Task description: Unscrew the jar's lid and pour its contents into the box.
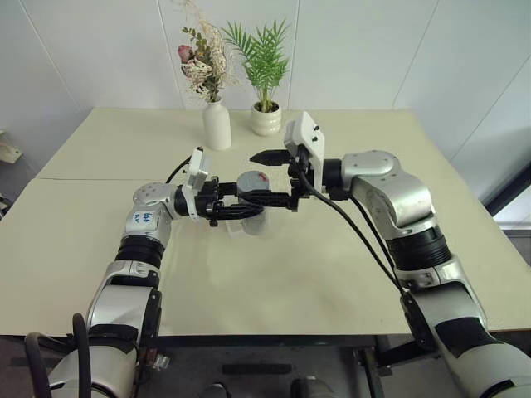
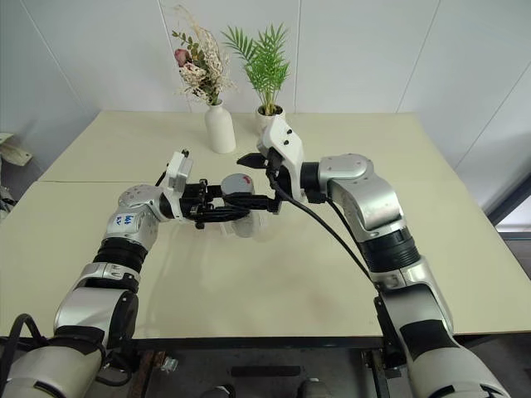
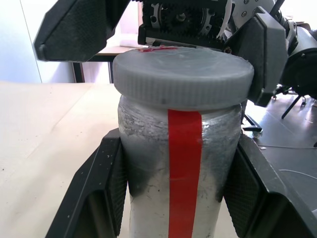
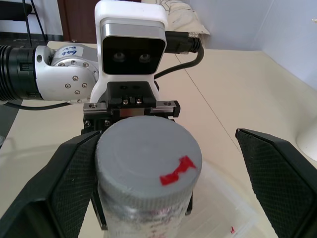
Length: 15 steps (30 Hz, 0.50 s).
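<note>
My left gripper (image 1: 249, 207) is shut on the jar (image 3: 171, 163), a silvery cylinder with a red stripe, and holds it upright above the table. The grey lid (image 4: 148, 153) with a red mark sits on the jar. My right gripper (image 4: 168, 136) reaches in from the opposite side and stands open around the lid. One of its fingers (image 4: 74, 178) is close beside the lid and the other is well clear of it. The clear box (image 4: 225, 201) lies on the table under the jar. The contents are hidden inside the jar.
A white vase (image 1: 216, 124) with dried flowers and a white plant pot (image 1: 266, 120) with a green plant stand at the back of the cream table (image 1: 332, 274), behind both grippers.
</note>
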### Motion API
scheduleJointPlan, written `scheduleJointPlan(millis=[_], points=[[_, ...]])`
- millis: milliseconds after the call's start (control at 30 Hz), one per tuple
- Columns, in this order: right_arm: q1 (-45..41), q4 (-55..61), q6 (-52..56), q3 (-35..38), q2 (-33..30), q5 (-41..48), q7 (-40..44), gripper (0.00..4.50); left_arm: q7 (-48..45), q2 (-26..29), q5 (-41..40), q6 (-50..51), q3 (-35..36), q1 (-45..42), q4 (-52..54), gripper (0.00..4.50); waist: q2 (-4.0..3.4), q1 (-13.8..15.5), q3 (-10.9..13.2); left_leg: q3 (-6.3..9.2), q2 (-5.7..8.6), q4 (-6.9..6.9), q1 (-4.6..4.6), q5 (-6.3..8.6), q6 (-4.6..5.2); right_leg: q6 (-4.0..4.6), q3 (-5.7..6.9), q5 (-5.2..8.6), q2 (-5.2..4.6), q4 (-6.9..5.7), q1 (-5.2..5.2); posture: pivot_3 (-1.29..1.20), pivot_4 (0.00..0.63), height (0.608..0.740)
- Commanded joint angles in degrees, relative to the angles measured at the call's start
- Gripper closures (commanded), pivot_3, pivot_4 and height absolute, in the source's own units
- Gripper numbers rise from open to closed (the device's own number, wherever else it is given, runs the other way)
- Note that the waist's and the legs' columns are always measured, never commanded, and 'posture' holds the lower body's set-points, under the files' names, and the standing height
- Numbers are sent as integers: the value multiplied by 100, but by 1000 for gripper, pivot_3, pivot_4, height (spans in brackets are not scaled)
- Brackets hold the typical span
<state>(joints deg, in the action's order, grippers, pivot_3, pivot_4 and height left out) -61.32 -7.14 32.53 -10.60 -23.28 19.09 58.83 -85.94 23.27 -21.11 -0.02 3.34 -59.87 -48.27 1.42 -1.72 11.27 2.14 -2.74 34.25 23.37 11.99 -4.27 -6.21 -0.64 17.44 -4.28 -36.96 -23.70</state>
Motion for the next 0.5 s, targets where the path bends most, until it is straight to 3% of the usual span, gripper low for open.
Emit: scheduleJointPlan(millis=[33,500], points=[[44,281,106,313,-249,40,-117,0,-141,81,-34,-69,96,-59,73,2251,0,3,0,0,0,0,0,0,0,0,0,0,0,0,0,0,150,740],[282,937,493,461,-724,405,-62,0,-97,77,15,-178,121,-152,-123,2251,0,-8,0,0,0,0,1,0,0,0,0,0,0,3,0,0,150,740]])
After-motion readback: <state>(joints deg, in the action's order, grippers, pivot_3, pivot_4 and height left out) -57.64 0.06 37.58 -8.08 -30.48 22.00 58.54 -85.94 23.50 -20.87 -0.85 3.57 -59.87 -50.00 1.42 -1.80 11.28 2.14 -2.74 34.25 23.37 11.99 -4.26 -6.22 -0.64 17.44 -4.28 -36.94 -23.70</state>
